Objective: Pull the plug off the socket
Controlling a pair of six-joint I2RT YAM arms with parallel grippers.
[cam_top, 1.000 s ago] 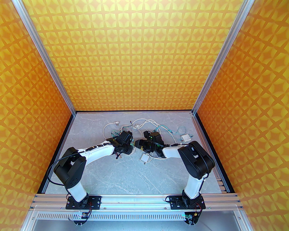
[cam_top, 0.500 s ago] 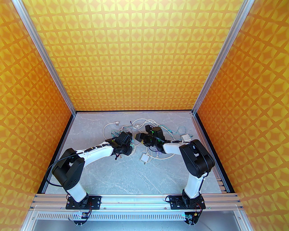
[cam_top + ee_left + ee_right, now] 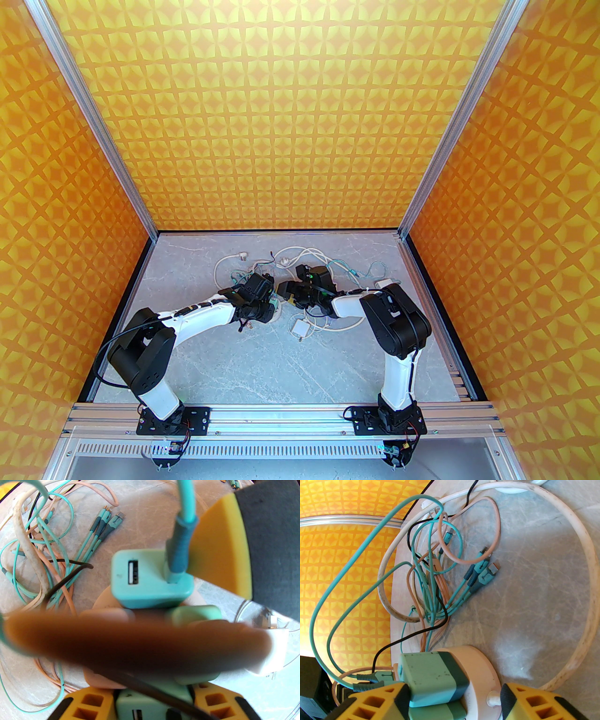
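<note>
The socket [image 3: 475,665] is a round pale pink hub lying on the table, with teal chargers plugged into its top. One teal plug [image 3: 433,679] stands between my right gripper's [image 3: 454,700] yellow fingers. These jaws are open; the left finger is against the plug and the right one is apart from it. In the left wrist view the same plug [image 3: 150,580] carries a teal cable. My left gripper [image 3: 153,705] is shut on a second teal charger [image 3: 150,702] beside it. A blurred cable crosses that view. From above, the left gripper [image 3: 273,300] and right gripper [image 3: 284,289] meet over the socket.
Loose teal, pink, white and black cables [image 3: 431,578] tangle on the table just beyond the socket. A thick white cord [image 3: 588,592] loops around to the right. A white adapter [image 3: 300,328] lies nearer the arms. The orange side wall [image 3: 335,573] stands close by.
My right arm has swung left and brought its gripper up against the left one, astride the teal plug, with its jaws narrowing slightly. The left arm has barely moved.
</note>
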